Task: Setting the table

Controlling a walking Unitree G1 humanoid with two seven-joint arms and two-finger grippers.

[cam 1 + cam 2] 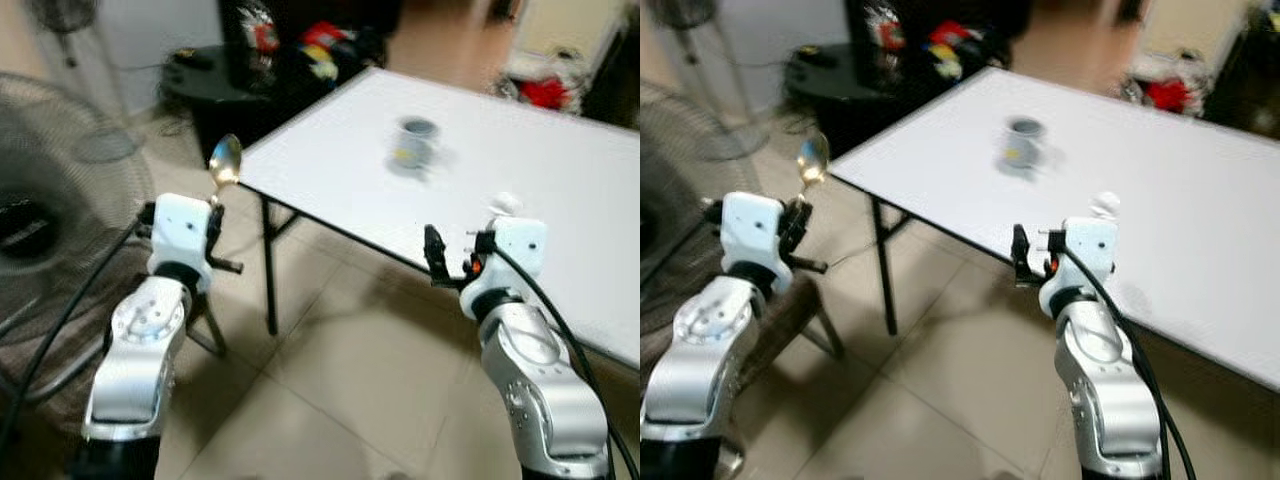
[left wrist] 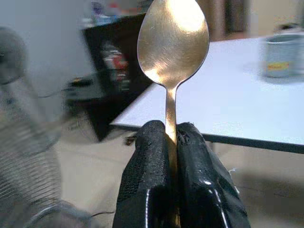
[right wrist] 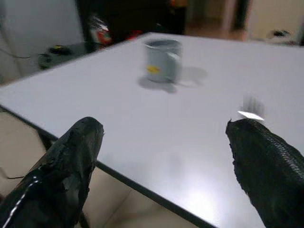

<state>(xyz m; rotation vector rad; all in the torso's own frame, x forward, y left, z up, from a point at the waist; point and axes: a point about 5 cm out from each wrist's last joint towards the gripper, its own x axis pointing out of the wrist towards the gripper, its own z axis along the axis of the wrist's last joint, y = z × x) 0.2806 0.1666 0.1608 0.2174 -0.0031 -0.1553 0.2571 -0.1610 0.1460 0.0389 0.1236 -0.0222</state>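
Observation:
My left gripper [image 2: 171, 137] is shut on the handle of a golden spoon [image 2: 173, 42], which stands upright with its bowl on top. This gripper [image 1: 213, 215] hovers over the floor, just left of the white table's near corner. A grey mug [image 1: 413, 147] with a yellow mark stands on the white table [image 1: 540, 190], toward its middle. At the table's front edge my right gripper [image 3: 165, 127] stands open and empty, fingers wide apart and pointing toward the mug [image 3: 163, 60].
A large floor fan [image 1: 50, 210] stands close on the left. A black low stand [image 1: 205, 75] with clutter is behind the table's corner. A black table leg [image 1: 268, 265] drops to the tiled floor. A silver fork [image 3: 250, 115] lies on the table.

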